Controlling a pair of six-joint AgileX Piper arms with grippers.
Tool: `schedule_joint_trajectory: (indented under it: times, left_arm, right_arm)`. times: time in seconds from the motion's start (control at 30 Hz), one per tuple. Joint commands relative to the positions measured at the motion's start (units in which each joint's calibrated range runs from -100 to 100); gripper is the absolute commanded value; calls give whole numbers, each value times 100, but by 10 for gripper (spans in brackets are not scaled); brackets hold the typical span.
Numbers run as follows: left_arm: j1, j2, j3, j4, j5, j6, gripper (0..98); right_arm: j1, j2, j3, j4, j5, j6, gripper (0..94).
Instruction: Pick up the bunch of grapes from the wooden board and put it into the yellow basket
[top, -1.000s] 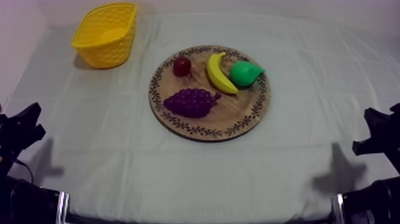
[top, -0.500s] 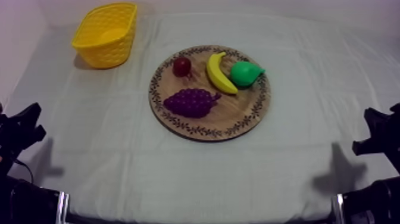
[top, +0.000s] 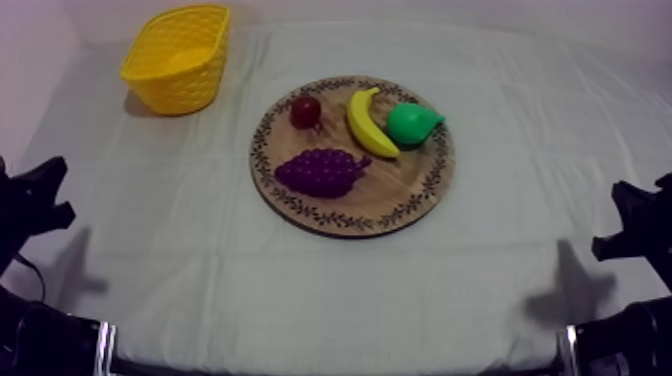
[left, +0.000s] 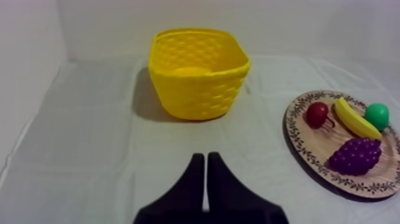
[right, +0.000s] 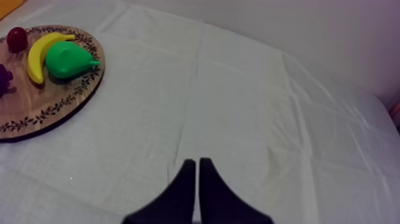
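**Idle, pick not started**

Left gripper (left: 206, 156) and right gripper (right: 197, 161) hover well above the table at its left and right sides, fingers pressed together: nothing to carry yet. Bunch of grapes (top: 320, 171) lies near-left on the wooden board (top: 400, 205). Yellow basket (top: 175, 90) is far left, so I'd judge this a left gripper job. Left wrist view frames both; right wrist view gets a purple sliver, probably the grapes.

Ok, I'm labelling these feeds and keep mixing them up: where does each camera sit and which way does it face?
Top view: overhead, slanting down on board and basket; left arm, right arm at lower edges.
Left wrist view: low on left arm, facing the basket; left tool shut.
Right wrist view: low on right arm, facing cloth beside the board; right tool shut.
Shared: all show the banana.
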Motion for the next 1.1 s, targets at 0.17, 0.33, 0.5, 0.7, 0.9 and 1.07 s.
schedule_joint_trajectory:
  times: [0.17, 0.33, 0.5, 0.7, 0.9, 1.07]
  left_arm:
    - [407, 1731, -1530, 5, 41, -225, 0]
    - [771, 2858, -2878, 9, 573, -430, 0]
    - [970, 3549, -3823, 62, 827, -584, 0]
    - [1213, 4376, -4776, 89, 1131, -685, 0]
    - [1430, 5203, -5581, 119, 1386, -767, 0]
    - [1546, 5842, -6029, 220, 1479, -890, 0]
  right_arm:
    - [1, 2, -1, -1, -1, 0, 3]
    - [1, 2, -1, -1, -1, 0, 3]
    - [1, 2, -1, -1, -1, 0, 3]
    - [1, 2, -1, -1, -1, 0, 3]
    - [1, 2, -1, -1, -1, 0, 3]
    - [1, 2, -1, -1, -1, 0, 3]
